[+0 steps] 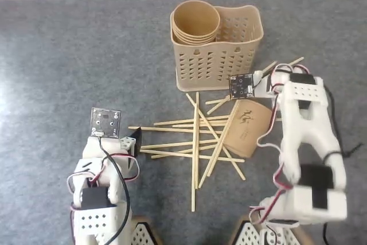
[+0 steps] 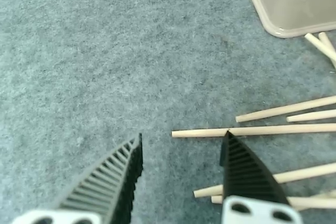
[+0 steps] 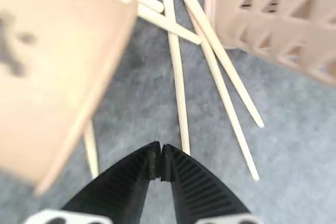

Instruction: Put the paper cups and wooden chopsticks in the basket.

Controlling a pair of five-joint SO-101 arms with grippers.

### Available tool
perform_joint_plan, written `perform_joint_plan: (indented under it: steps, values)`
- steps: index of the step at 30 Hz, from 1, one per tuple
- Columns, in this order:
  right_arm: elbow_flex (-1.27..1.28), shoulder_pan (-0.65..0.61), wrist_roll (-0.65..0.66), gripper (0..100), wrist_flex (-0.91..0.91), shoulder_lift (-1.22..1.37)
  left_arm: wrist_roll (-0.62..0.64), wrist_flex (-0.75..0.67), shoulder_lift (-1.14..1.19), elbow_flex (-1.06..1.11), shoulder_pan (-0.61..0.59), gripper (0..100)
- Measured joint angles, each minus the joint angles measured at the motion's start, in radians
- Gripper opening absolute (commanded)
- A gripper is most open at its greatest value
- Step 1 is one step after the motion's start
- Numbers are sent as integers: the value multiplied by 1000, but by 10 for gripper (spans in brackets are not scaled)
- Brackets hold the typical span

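A beige slotted basket [image 1: 229,55] stands at the back with a stack of paper cups [image 1: 196,21] in its left end. One more paper cup [image 1: 246,127] lies on its side on the grey mat, resting on scattered wooden chopsticks [image 1: 195,142]. My left gripper [image 2: 182,140] is open, low over the mat at the left ends of the chopsticks, one fingertip touching a chopstick [image 2: 262,129]. My right gripper [image 3: 159,150] is shut on nothing, pointing down between the lying cup [image 3: 52,77] and the basket [image 3: 278,19], just beside a chopstick [image 3: 178,87].
Grey mat [image 1: 69,55] covers the whole table, with open room left of the basket. More chopsticks [image 1: 281,66] lie at the basket's right front corner, close to the right arm [image 1: 304,119].
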Motion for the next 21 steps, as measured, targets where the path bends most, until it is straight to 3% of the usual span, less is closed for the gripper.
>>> perform_joint_plan:
  steps: [6,8,14,17,21]
  values:
    - [18,-8,-72,13,14,-100,0,0,0,0,0,228]
    - [68,-8,-94,23,-52,-94,0,0,0,0,0,228]
    - [249,-28,-141,196,-339,-46,0,0,0,0,0,228]
    - [284,-35,-167,178,-471,-37,0,0,0,0,0,228]
    - [285,-44,-172,173,-519,-34,0,0,0,0,0,228]
